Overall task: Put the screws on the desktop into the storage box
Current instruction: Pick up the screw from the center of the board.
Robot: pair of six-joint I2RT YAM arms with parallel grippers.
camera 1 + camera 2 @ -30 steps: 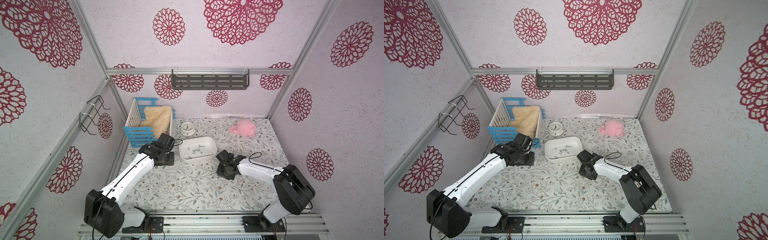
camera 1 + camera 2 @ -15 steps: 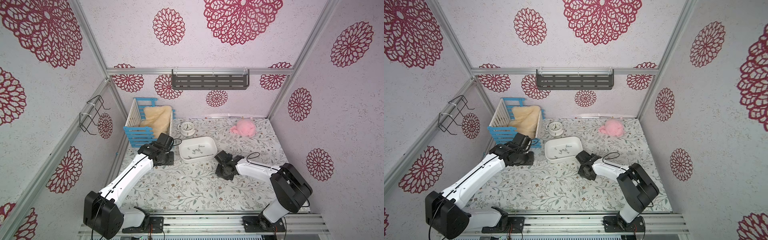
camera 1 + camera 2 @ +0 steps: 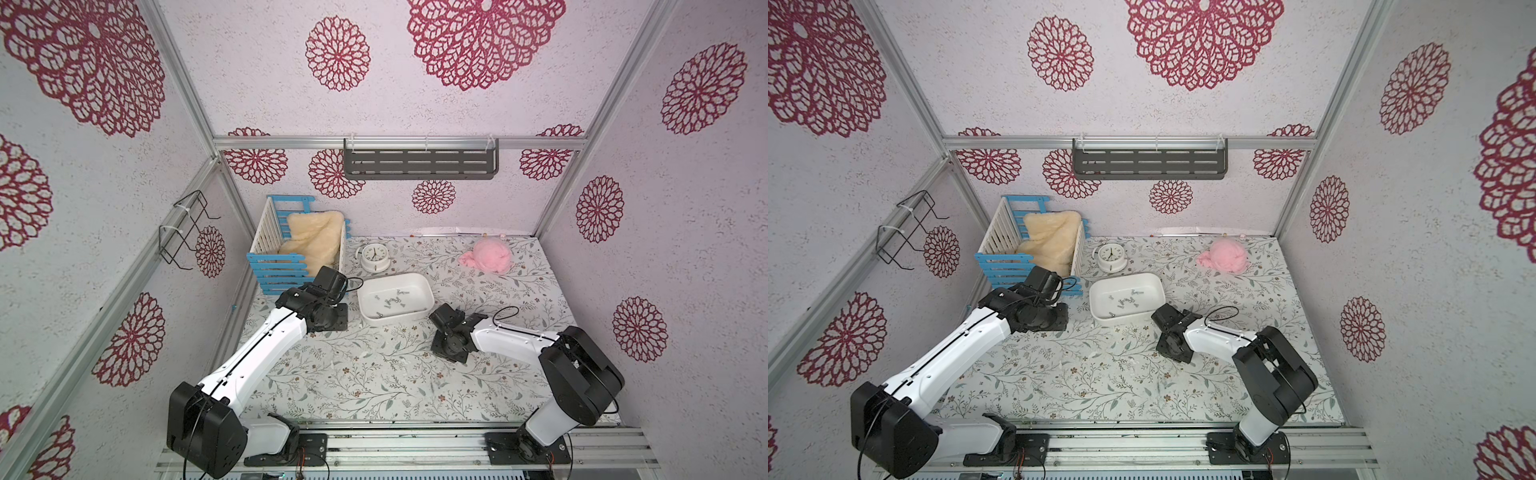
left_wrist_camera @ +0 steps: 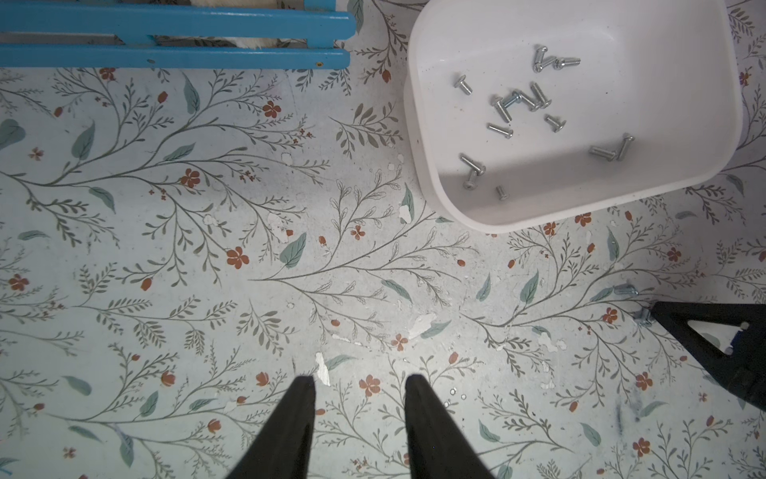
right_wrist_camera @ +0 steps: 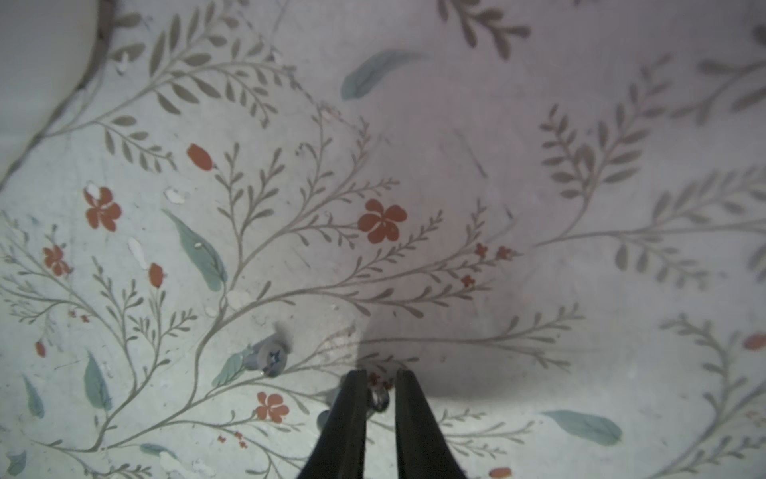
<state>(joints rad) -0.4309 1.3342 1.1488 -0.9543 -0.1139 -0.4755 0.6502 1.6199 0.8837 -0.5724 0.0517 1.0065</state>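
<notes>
One storage box (image 4: 422,166) holds about fourteen screws (image 4: 500,130); a tight cluster leaves the exact count unsure. Two more lie on the desktop (image 4: 207,290): a loose screw (image 5: 271,356) and a second screw (image 5: 378,398). There are also one clock (image 3: 375,254), one blue-and-white crate (image 3: 282,270), one cream fleece (image 3: 311,237), one pink plush (image 3: 490,255), one dark wall shelf (image 3: 419,164), one wire rack (image 3: 183,232) and two robot arms (image 3: 266,349).

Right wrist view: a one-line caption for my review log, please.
Right pincer straddling a screw on the desktop, a second screw lying loose beside it, storage box corner at the frame edge.
</notes>
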